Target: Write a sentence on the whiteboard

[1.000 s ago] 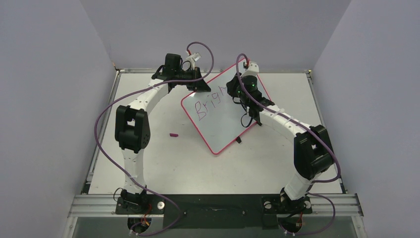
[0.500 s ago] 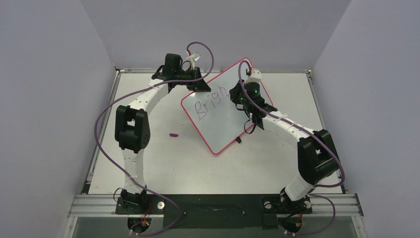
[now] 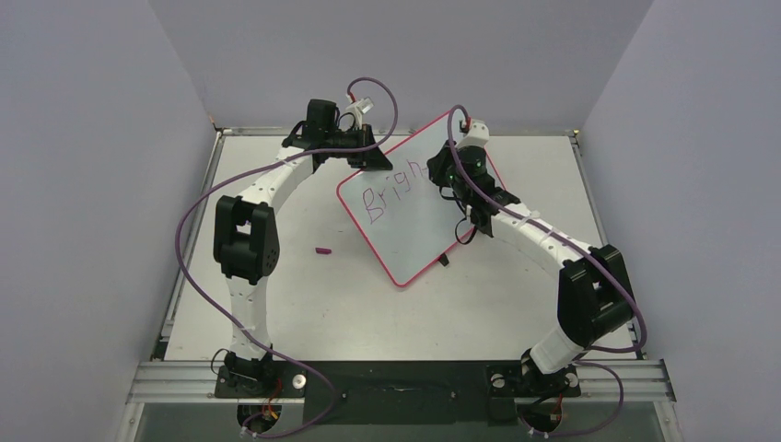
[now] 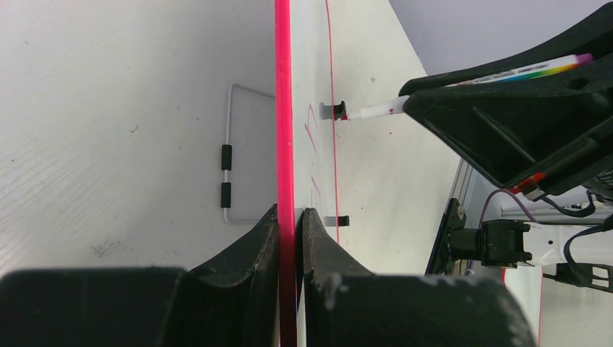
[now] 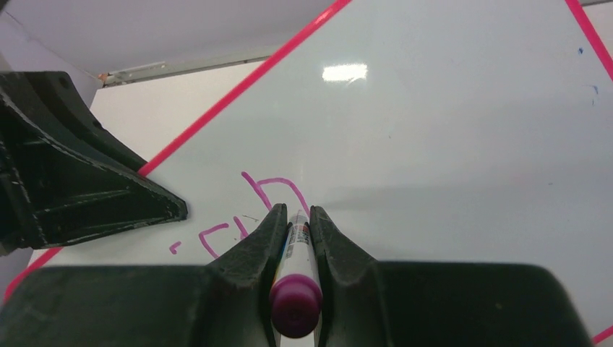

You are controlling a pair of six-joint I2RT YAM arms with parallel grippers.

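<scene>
The whiteboard [image 3: 414, 221], white with a thin pink-red frame, lies tilted at the table's far middle. My left gripper [image 3: 376, 158] is shut on its far-left frame edge [image 4: 283, 144]. My right gripper [image 3: 440, 170] is shut on a white marker with a magenta end [image 5: 295, 307], its tip [image 4: 344, 116] at the board. Magenta letters "Brigh" [image 3: 391, 189] run slanted along the board's upper part; the last strokes show in the right wrist view [image 5: 278, 189]. The whiteboard fills the right wrist view [image 5: 434, 144].
A small magenta marker cap [image 3: 322, 249] lies on the table left of the board. A black clip [image 3: 444, 261] sticks out at the board's near-right edge. A wire stand [image 4: 228, 159] shows behind the board. Grey walls enclose the table on three sides.
My right gripper has moved slightly along the board with the marker. The letter "h" has appeared after "Brig". The left arm and the board have not moved.
</scene>
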